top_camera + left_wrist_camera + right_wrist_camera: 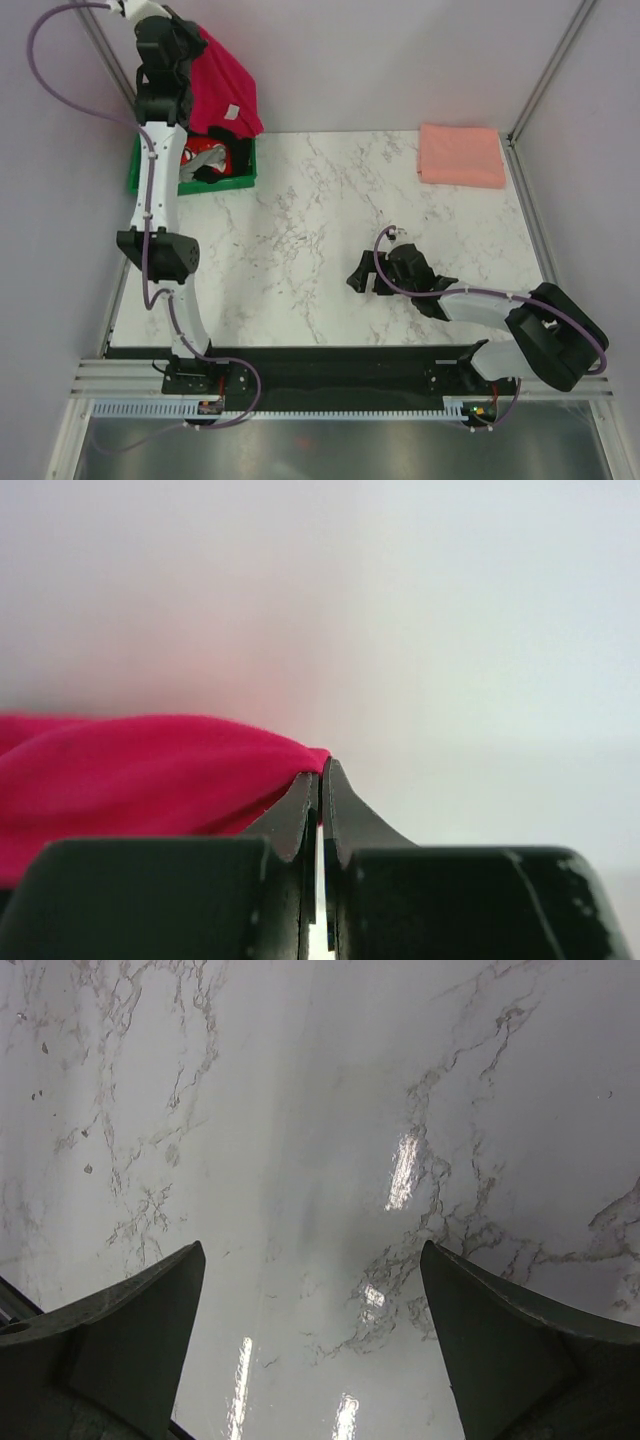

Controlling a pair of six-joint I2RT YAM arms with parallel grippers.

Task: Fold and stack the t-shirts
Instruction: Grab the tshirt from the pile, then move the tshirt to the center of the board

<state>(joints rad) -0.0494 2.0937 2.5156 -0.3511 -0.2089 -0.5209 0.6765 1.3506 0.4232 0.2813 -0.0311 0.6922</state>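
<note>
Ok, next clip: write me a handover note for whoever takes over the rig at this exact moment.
Left gripper: fingers shut, pinching an edge of the red t-shirt, which hangs above the green bin at the table's far left corner.
Right gripper: open, empty, low over the marble table, centre right.
Pink t-shirt: folded, lying flat at the far right corner.
Done: pink t-shirt folded and set down.
Left: bring the red t-shirt onto the table, fold it, stack it with the pink one. More items lie in the bin; I cannot tell what they are.
</note>
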